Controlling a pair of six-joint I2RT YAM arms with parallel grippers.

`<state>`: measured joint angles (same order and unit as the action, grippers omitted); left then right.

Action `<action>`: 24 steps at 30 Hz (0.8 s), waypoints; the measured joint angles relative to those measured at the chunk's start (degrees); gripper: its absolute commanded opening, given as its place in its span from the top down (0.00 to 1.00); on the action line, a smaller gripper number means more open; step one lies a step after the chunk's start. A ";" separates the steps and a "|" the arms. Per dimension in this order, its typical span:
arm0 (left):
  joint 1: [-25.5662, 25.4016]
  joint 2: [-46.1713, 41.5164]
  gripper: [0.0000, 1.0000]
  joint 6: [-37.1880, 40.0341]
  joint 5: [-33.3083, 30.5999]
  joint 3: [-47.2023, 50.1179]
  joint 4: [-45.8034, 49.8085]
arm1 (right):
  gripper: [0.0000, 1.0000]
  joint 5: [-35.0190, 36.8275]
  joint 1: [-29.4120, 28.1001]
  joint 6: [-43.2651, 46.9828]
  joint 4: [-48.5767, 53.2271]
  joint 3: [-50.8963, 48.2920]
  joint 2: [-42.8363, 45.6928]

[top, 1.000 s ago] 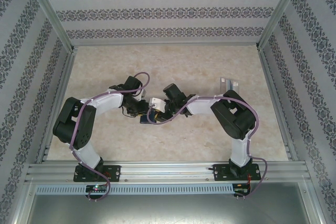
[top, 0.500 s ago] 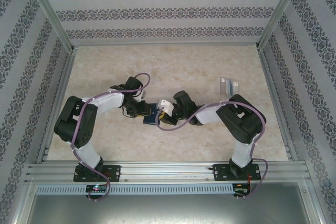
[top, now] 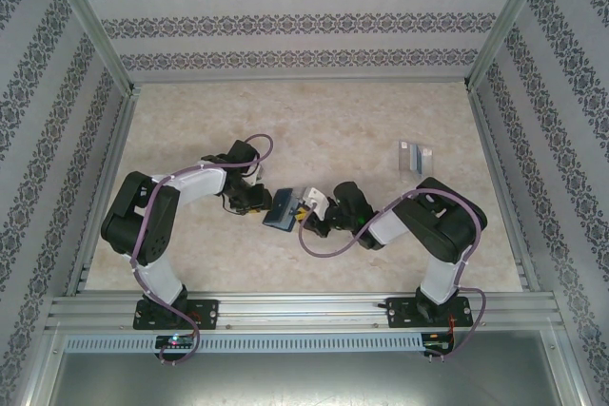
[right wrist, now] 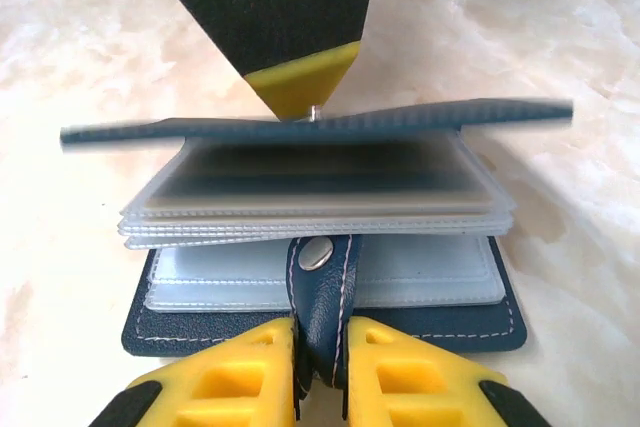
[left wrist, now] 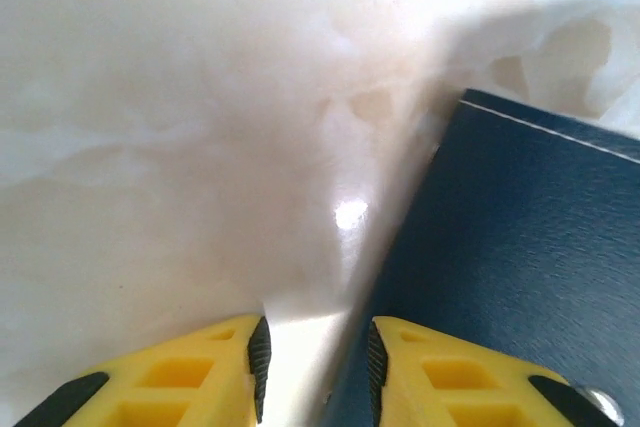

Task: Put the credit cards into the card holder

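The dark navy card holder [top: 281, 209] lies open mid-table between both grippers. In the right wrist view its base [right wrist: 450, 322] rests flat, pale grey-blue inside, with clear sleeves [right wrist: 310, 202] fanned under the raised top cover [right wrist: 200, 131]. My right gripper [right wrist: 320, 352] is shut on the snap tab [right wrist: 322, 292]. My left gripper [left wrist: 315, 352] is open, bare table between its jaws; the navy cover [left wrist: 520, 247] leans beside its right finger [left wrist: 440, 367]. That finger's tip [right wrist: 300, 82] touches the raised cover from behind. In the top view, left gripper [top: 259, 199] and right gripper [top: 297, 208] flank the holder. The credit cards are in the clear box at the right.
A clear plastic box [top: 413, 155] stands at the right of the pale marbled table [top: 314, 121]. Patterned walls and metal rails close in the back and both sides. Both arms bend inward toward the centre.
My right gripper has closed on the snap tab and drawn right and nearer. The holder came with it and now gapes open, pale inside showing. The left gripper barely moved.
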<state>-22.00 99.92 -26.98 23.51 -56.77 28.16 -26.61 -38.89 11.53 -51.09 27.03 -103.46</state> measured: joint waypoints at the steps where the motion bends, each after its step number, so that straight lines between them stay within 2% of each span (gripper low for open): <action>1: -0.02 -0.02 0.62 -0.04 -0.09 0.04 0.00 | 0.84 -0.26 0.22 -0.85 -1.46 -0.74 -0.02; 8: -0.15 -3.72 0.57 -0.92 -3.69 1.33 1.97 | 0.84 -1.53 0.92 -4.68 -10.49 -2.64 -0.81; 15: -0.55 -10.01 0.54 -2.29 -3.56 1.95 2.08 | 0.82 -2.01 0.92 -5.86 -14.82 -4.28 -1.62; 21: -1.46 -9.25 0.56 -3.56 -2.51 2.93 0.11 | 0.79 -2.60 0.92 -6.80 -16.68 -4.28 -2.03; 24: -2.71 -7.58 0.56 -4.68 -1.92 3.93 -2.27 | 0.74 -2.95 0.92 -7.50 -17.75 -4.28 -2.95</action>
<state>-24.71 92.33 -31.66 21.58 -52.84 25.89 -29.56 -37.98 4.03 -68.84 22.74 -106.41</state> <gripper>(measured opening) 0.441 0.240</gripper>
